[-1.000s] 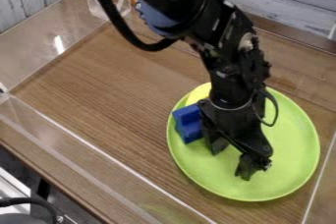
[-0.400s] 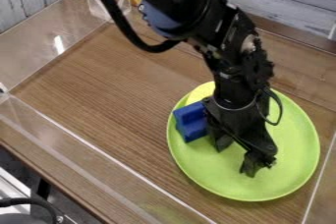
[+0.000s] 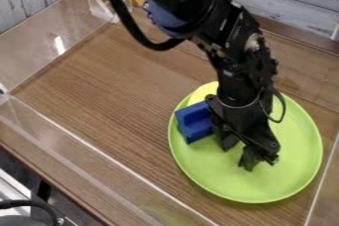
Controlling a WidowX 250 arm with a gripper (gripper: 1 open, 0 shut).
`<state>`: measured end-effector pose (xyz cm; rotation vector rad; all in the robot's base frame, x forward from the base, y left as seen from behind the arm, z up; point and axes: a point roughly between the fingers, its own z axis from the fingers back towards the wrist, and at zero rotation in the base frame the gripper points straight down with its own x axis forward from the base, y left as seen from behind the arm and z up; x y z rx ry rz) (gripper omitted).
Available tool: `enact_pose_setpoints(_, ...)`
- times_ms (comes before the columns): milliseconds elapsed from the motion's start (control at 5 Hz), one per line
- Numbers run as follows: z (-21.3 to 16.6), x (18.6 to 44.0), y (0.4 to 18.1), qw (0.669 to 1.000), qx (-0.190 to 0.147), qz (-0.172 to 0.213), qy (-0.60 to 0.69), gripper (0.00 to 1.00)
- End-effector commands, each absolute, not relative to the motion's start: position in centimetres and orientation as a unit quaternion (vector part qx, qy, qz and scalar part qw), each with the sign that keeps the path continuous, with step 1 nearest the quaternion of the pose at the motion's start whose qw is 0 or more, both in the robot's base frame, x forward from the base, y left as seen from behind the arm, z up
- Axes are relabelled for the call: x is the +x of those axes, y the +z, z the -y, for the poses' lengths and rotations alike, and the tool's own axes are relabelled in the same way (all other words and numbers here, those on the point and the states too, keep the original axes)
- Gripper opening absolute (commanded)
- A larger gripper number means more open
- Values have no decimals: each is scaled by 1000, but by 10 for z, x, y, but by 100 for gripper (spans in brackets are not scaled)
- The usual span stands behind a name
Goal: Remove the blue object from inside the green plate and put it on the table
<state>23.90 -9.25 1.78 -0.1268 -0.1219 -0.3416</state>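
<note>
The green plate (image 3: 294,166) lies at the right of the table (image 3: 106,91). On its left part rests the blue object (image 3: 193,123), whose right end is hidden behind the arm. My gripper (image 3: 243,151) points straight down onto the plate, right beside the block. Its black fingers (image 3: 260,158) stand low over the plate with a narrow gap between them. Whether they have closed on the hidden end of the block does not show.
Low clear acrylic walls (image 3: 40,121) border the table on the left, front and back. The black arm (image 3: 199,22) reaches in from the upper left and leans over the plate. Bare wood lies to the left of the plate.
The fingers have drawn closer together over the last second. The hand has shifted a little over the plate, and the blue object has not visibly moved.
</note>
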Motion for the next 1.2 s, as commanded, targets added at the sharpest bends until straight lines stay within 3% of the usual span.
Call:
enact_pose_setpoints(0,93,237,20,981,-60,59,-176,0)
enact_pose_setpoints(1000,83,231,65,982,-19,25,-187,0)
